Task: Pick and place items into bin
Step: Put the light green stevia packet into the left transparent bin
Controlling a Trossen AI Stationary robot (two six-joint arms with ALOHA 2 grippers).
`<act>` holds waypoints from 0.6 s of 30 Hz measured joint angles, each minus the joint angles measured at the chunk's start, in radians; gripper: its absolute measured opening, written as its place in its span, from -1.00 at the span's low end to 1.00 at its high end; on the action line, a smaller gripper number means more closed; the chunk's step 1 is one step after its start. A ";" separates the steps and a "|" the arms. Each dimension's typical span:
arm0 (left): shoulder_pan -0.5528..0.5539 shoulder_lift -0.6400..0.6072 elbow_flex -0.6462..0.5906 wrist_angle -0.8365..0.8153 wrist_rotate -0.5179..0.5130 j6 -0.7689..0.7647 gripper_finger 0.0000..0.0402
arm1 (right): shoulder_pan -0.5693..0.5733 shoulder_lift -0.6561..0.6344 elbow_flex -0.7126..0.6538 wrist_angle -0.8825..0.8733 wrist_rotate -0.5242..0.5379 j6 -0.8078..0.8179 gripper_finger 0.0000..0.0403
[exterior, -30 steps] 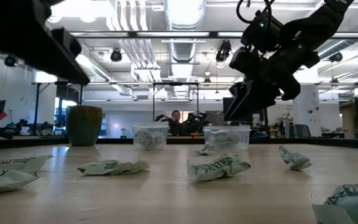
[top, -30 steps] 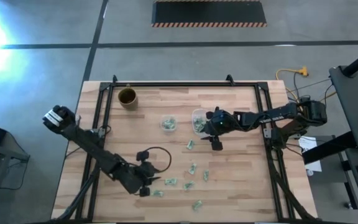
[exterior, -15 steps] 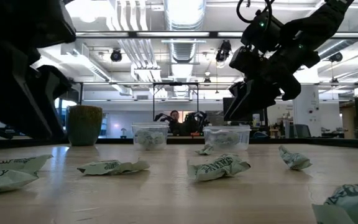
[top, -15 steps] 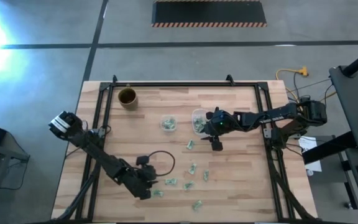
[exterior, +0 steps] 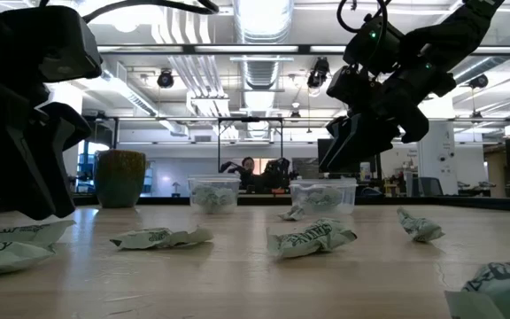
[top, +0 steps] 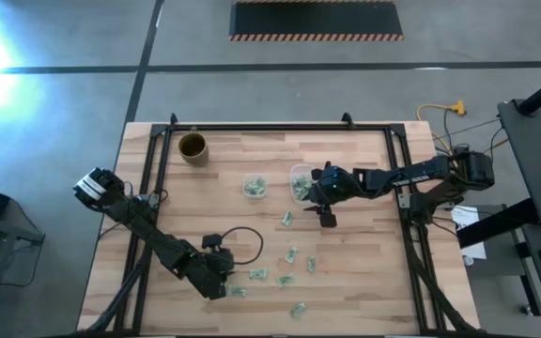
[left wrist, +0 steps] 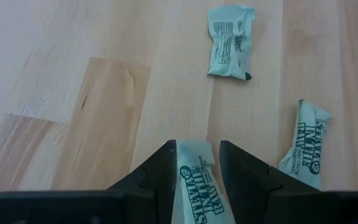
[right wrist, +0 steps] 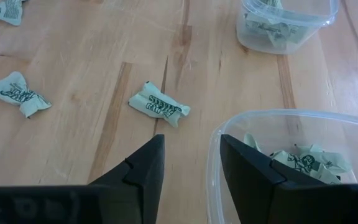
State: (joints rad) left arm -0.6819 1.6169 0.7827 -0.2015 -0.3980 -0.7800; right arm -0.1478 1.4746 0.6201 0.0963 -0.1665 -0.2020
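**Left fingers astride a wrapper, right gripper at the tub rim**

My left gripper [left wrist: 196, 163] is down on the table's near part, and only its wrist view shows what sits in it: a green-and-white wrapper [left wrist: 199, 190] lies between my two fingers [left wrist: 157, 171], which stand just either side of it. Whether they press it I cannot tell. From above, the same gripper [top: 220, 278] hides that wrapper, though one more [top: 239, 292] lies just beside it. Two other wrappers [left wrist: 230, 41] lie farther out on the wood.

My right gripper [right wrist: 191, 158] holds nothing; its fingers stand apart with bare wood between them, over the edge of a clear tub [right wrist: 211, 163] that already has wrappers in it. A second tub [right wrist: 289, 26], also part filled, stands beyond. The high view puts this gripper [top: 324, 212] just beside the right tub [top: 300, 181], near the table's middle, with loose wrappers [top: 290, 254] scattered between my two arms.

The low view alone shows the right gripper [exterior: 348, 142] hanging above the tabletop, and the brown cup [exterior: 119, 178] upright at the far left.
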 joint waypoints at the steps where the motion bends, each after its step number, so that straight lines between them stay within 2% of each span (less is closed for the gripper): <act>1: 0.000 0.000 -0.001 0.000 0.000 0.000 -0.48 | 0.000 0.000 0.000 0.000 0.000 0.000 -0.28; 18: -0.001 0.072 0.003 0.016 -0.003 0.001 -0.48 | 0.000 0.000 0.000 0.000 0.000 0.004 -0.29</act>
State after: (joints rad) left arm -0.6827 1.6890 0.7853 -0.1852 -0.4007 -0.7792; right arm -0.1478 1.4746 0.6203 0.0963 -0.1667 -0.1982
